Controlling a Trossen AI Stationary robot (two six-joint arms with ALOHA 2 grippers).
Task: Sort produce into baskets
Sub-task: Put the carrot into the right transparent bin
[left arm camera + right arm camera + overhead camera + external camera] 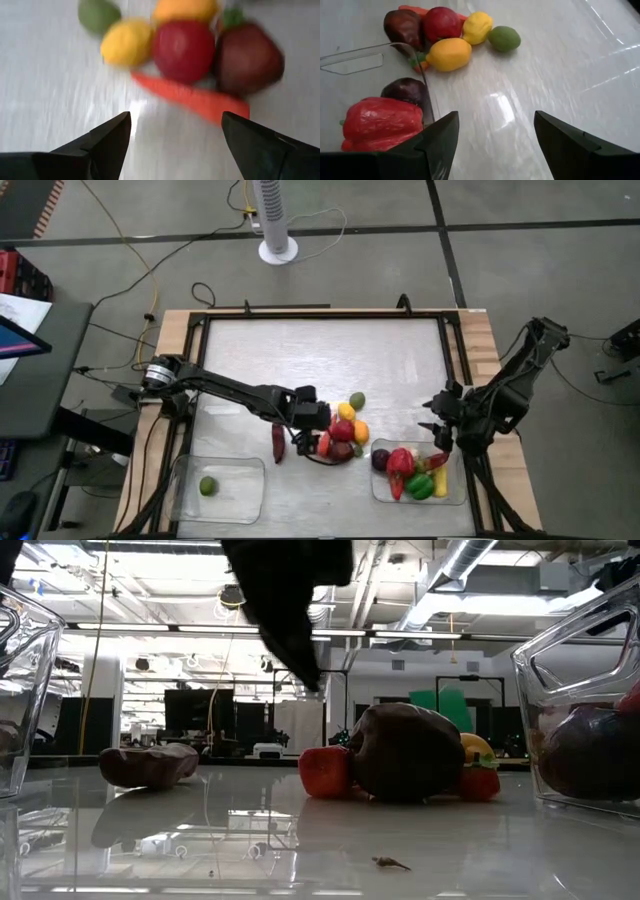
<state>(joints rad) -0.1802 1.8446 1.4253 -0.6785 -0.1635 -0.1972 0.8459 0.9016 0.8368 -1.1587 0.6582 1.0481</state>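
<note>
Carrot lies before the left tool (fingers spread).

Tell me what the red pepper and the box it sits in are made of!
The red pepper looks like shiny plastic: its skin is smooth and catches the light, so it is probably a toy. The box looks like clear hard plastic: you can see the dark purple piece straight through its wall, and its rim glints. It could be glass, but the thin wall suggests plastic.
</note>
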